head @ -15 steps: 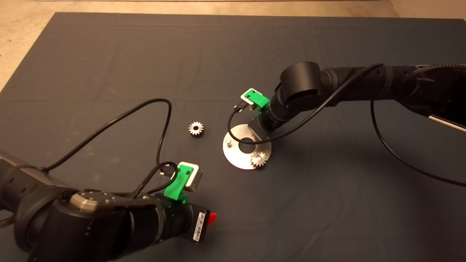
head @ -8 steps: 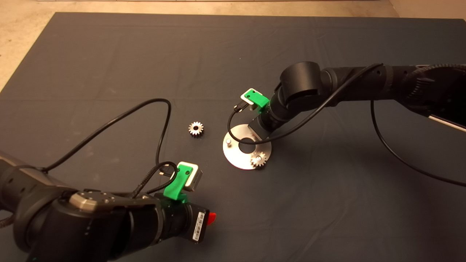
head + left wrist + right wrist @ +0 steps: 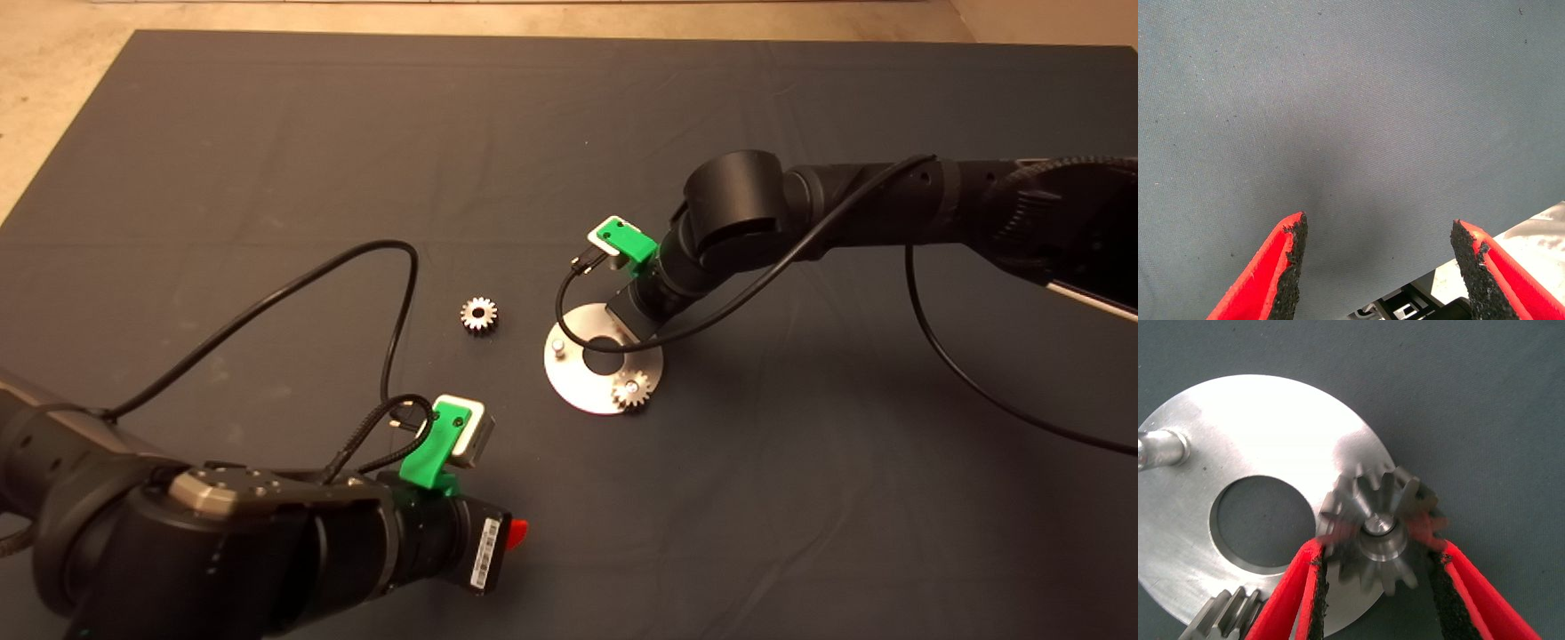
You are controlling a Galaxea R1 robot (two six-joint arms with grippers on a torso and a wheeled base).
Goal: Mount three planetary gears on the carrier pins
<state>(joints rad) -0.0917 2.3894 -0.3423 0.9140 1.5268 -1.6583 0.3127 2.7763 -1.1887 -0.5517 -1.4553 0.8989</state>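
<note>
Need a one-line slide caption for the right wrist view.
Right claw straddling a planetary gear seated on a carrier pin, one bare pin across the plate.

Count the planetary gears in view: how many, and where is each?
3. One lies loose on the mat at. One sits on a pin at the carrier plate's near edge. One is on a pin between the right gripper's fingers, hidden in the head view.

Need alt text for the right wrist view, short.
The right gripper has its red fingers either side of a planetary gear sitting on a carrier pin of the round silver plate. One bare pin and another gear's edge show.
</note>
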